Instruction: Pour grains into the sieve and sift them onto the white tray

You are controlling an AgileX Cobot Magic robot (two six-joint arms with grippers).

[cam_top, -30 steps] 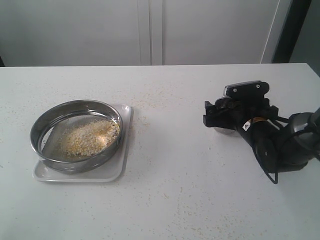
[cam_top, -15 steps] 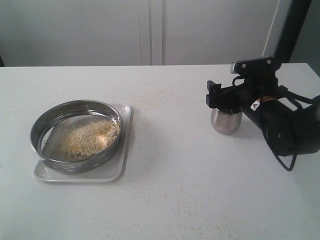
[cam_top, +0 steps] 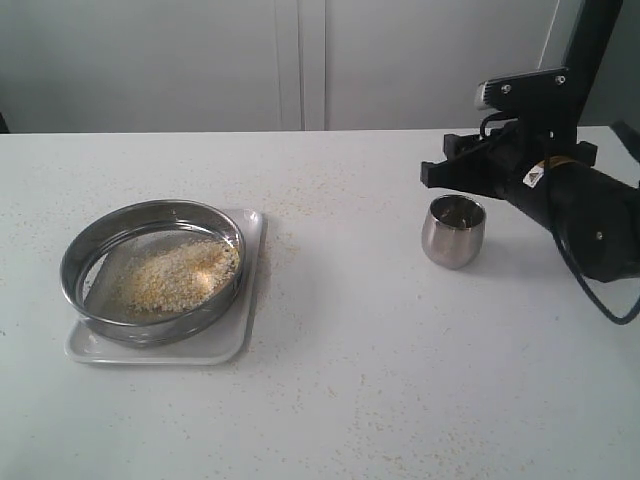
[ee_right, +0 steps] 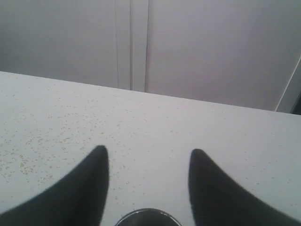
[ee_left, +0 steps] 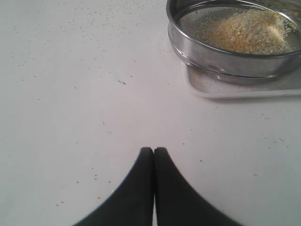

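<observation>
The steel sieve (cam_top: 152,268) rests on the white tray (cam_top: 232,335) at the left of the table, with a heap of yellow and whitish grains (cam_top: 178,272) on its mesh. The left wrist view shows the same sieve (ee_left: 221,52), grains (ee_left: 247,30) and tray (ee_left: 235,89) ahead of my left gripper (ee_left: 153,150), which is shut and empty above bare table. My right gripper (cam_top: 445,165) hangs open above and just behind the small steel cup (cam_top: 453,231), clear of it. In the right wrist view its fingers (ee_right: 149,153) stand apart with the cup's rim (ee_right: 146,217) below them.
Stray grains are scattered across the white tabletop (cam_top: 340,350). A pale wall with cabinet panels (cam_top: 300,60) runs behind the table's far edge. A dark post (cam_top: 600,30) stands at the back right.
My right arm has lifted up and back off the steel cup, leaving it upright on the table. Sieve, tray and left gripper have not moved.
</observation>
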